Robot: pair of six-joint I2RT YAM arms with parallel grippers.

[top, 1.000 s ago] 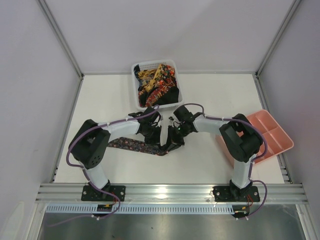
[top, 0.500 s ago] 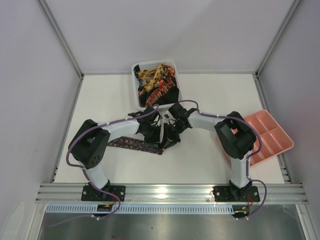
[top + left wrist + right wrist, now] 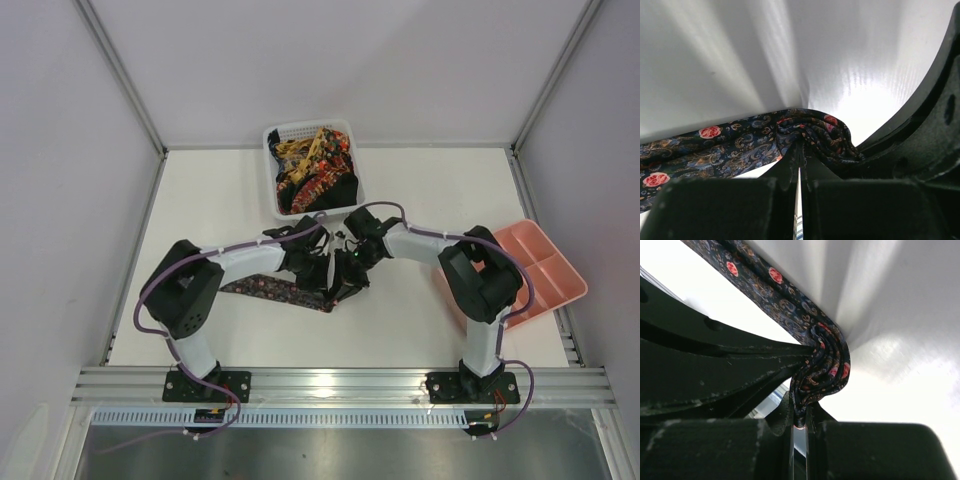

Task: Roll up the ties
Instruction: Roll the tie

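A dark navy fabric necktie with red florets (image 3: pixel 265 290) was laid flat on the white desk (image 3: pixel 430 190), in front of the white plastic mesh basket (image 3: pixel 272 135) in which other patterned ties (image 3: pixel 315 170) were heaped. Its long axis was set nearly left to right, dipping slightly toward the near edge on the right, with the loose length pointed left and the gathered end pointed right. That gathered end was bunched into several folds between the two arms. The left pincer (image 3: pixel 800 152) was pressed together on the folds from one side, and the right pincer (image 3: pixel 800 417) was pinched on the same bundle from the other. Compared with a second earlier, the pale gap between the two wrists was narrower and the bundle was shifted slightly right. The pink compartment tray (image 3: pixel 560 285) was left at the right edge.
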